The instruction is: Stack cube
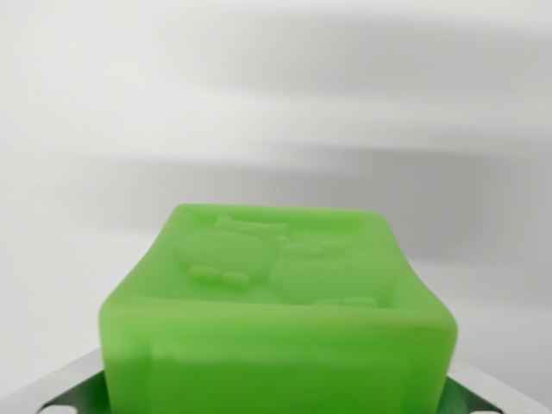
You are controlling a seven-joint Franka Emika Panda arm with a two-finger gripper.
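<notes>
A translucent green cube (pixel 278 315) is seen close up in the wrist view, filling the lower centre of the frame. Raised cartoon-like figures are moulded into its upper face, inside a shallow rim. Its near face is cut off by the bottom edge of the picture. Pale grey gripper fingers (pixel 52 392) are glimpsed at the lower left and lower right corners, just beside the cube's sides; whether the cube is clamped between them or merely flanked cannot be told. Behind the cube, a blurred white and grey background (pixel 276 103) is shown, streaked with soft horizontal bands. No surface beneath the cube is made out.
</notes>
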